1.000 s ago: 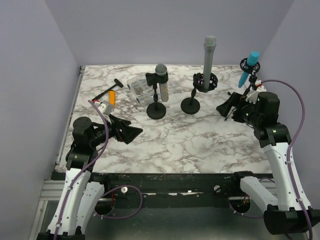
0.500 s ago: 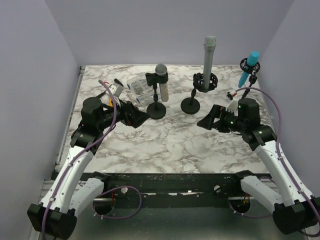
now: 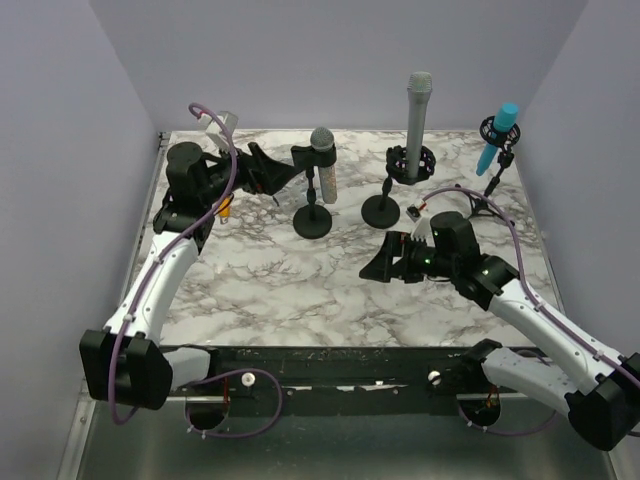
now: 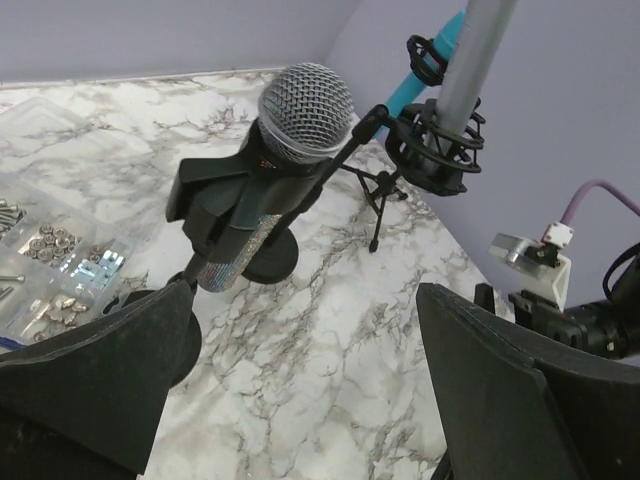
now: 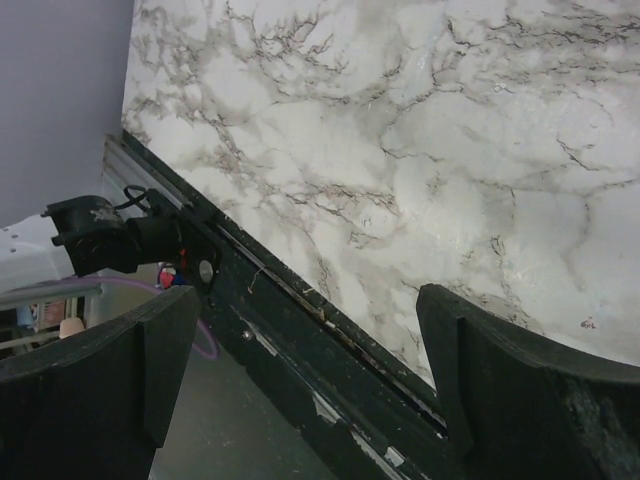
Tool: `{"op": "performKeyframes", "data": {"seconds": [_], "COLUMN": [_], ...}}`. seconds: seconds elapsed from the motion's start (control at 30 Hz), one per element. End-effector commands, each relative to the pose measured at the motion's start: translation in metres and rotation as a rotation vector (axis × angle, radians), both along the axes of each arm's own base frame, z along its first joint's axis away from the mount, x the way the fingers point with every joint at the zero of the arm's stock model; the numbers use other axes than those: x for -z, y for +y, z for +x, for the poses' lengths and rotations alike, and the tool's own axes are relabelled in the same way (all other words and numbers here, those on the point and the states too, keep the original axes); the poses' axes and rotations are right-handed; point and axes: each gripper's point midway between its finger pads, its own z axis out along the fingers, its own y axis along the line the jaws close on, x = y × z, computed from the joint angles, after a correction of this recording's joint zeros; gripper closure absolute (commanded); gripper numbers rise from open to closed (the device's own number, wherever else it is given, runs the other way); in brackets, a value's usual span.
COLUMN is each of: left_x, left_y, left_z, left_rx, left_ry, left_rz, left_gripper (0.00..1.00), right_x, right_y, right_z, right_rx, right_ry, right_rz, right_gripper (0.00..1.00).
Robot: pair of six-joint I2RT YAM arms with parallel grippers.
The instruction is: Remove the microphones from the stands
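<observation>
Three microphones stand at the back of the marble table. A glittery silver microphone [image 3: 322, 165] with a mesh head [image 4: 305, 100] sits tilted in a black clip on a round-base stand [image 3: 313, 221]. A tall grey microphone [image 3: 418, 105] stands upright in a shock mount [image 4: 435, 150]. A blue microphone [image 3: 498, 135] leans on a tripod stand. My left gripper [image 3: 285, 170] is open just left of the silver microphone, apart from it, with nothing between its fingers [image 4: 310, 350]. My right gripper [image 3: 380, 262] is open and empty over the table's middle, pointing toward the left.
A clear plastic box of screws [image 4: 50, 240] lies at the back left beside the silver microphone's stand. An orange-handled tool [image 3: 226, 207] lies under my left arm. The black front rail [image 5: 300, 350] borders the table. Grey walls close in on three sides.
My left arm has swung from the near left up to the back, toward the silver microphone. My right arm has moved from the right side leftward to the middle. Both grippers stayed open.
</observation>
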Motion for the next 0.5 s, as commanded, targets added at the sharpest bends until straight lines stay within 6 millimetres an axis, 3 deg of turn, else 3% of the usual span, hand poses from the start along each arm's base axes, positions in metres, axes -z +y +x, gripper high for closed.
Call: {"op": "performKeyframes", "data": {"seconds": [0.0, 0.17, 0.47], "left_x": [-0.019, 0.013, 0.027], "left_y": [-0.005, 0.0, -0.015], "left_z": [0.019, 0.04, 0.055], "left_rx": [0.042, -0.015, 0.038], "left_ry": [0.021, 0.35, 0.581], "left_rz": [-0.068, -0.159, -0.379], "left_gripper": [0.01, 0.05, 0.12], "right_x": [0.001, 0.004, 0.005], "right_y": [0.006, 0.003, 0.004], "right_z": [0.008, 0.011, 0.013], "right_rx": [0.022, 0.039, 0.044], "right_ry": [-0.023, -0.027, -0.021], "right_rz": [0.015, -0.007, -0.007], "right_gripper": [0.0, 0.0, 0.0]}}
